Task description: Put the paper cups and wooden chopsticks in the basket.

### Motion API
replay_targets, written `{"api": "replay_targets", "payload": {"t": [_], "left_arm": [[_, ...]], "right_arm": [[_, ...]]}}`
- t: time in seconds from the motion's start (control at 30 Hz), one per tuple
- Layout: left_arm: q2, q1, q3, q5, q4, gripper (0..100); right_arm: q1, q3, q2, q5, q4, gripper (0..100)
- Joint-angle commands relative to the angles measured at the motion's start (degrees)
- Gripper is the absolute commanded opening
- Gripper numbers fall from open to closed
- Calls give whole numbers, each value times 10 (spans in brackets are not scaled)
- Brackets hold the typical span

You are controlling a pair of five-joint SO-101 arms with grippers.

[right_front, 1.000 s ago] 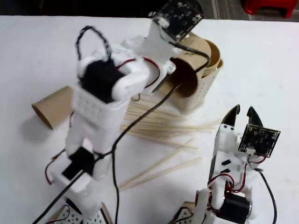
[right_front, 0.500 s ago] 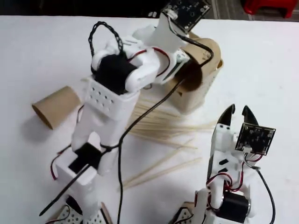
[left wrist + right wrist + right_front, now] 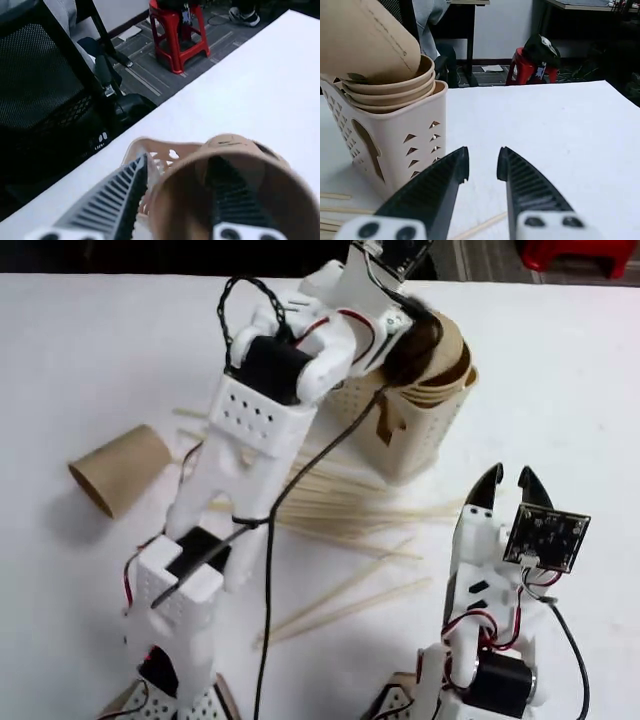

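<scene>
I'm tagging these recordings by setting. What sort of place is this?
Probably an office or lab workroom: a black mesh office chair and a red plastic stool stand on grey carpet tiles beyond the white table.

Showing kraft brown on the paper cups (image 3: 115,468), pale straw on the wooden chopsticks (image 3: 350,510), beige with triangular cut-outs on the basket (image 3: 405,140), ribbed black on the right gripper (image 3: 483,155), white on the table (image 3: 80,340).
</scene>
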Motion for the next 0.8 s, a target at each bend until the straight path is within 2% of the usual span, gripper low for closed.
{"api": "replay_targets", "payload": {"t": [0.0, 0.2, 0.4, 0.6, 0.77], "left_arm": [[-9, 6, -4, 33, -69, 203], [-5, 3, 1, 57, -114, 203], [-15, -29, -4, 54, -68, 203], [-60, -118, -4, 40, 114, 203], [-119, -194, -4, -86, 266, 203]], "right_arm": [[-6, -4, 2, 1, -12, 104], [-6, -4, 2, 2, -12, 104], [-6, -4, 2, 14, -12, 104], [-6, -4, 6, 15, -12, 104], [-36, 1, 6, 17, -11, 104]]}}
